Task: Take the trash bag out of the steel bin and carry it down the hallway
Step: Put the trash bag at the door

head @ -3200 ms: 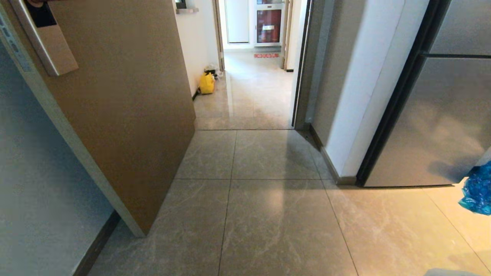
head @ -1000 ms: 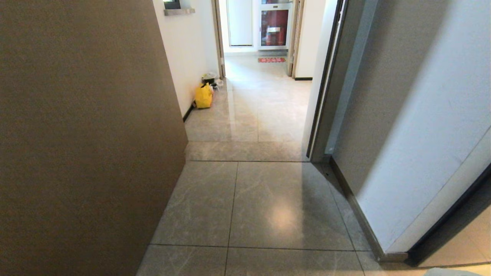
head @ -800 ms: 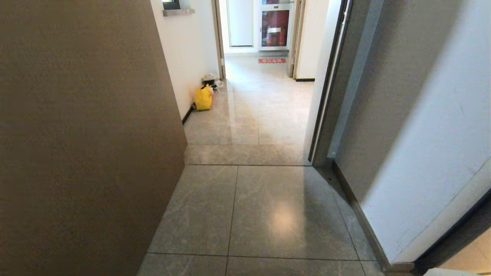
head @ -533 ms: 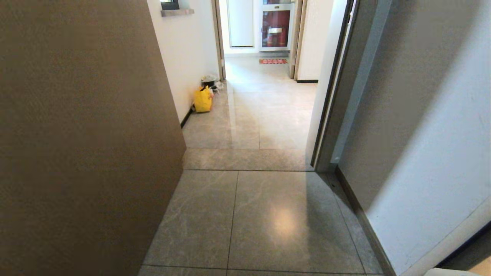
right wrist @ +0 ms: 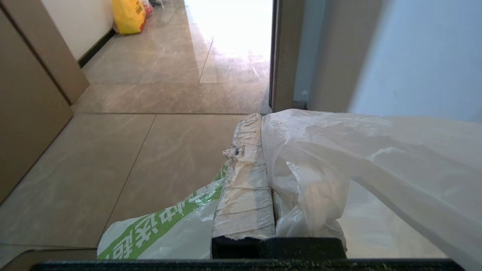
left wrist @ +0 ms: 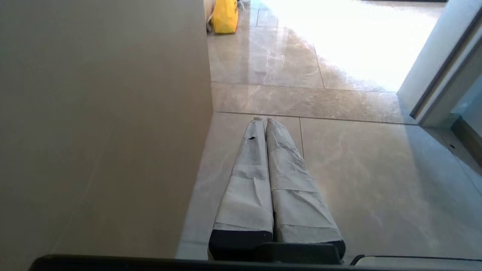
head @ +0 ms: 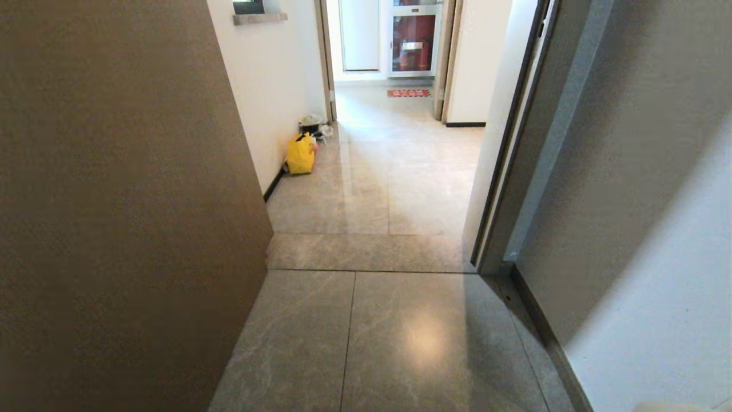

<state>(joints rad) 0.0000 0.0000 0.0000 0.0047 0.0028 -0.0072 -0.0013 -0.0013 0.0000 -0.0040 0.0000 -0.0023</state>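
My right gripper (right wrist: pixel 260 120) points level ahead, clenched on the trash bag (right wrist: pixel 357 165), which drapes over my fingers. My left gripper (left wrist: pixel 262 121) is clenched empty beside the brown door (left wrist: pixel 101 124). Only the head view shows the hallway (head: pixel 394 149) far end, not my arms.

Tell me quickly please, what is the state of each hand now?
Left hand: closed, holding nothing.
Right hand: closed on the trash bag.
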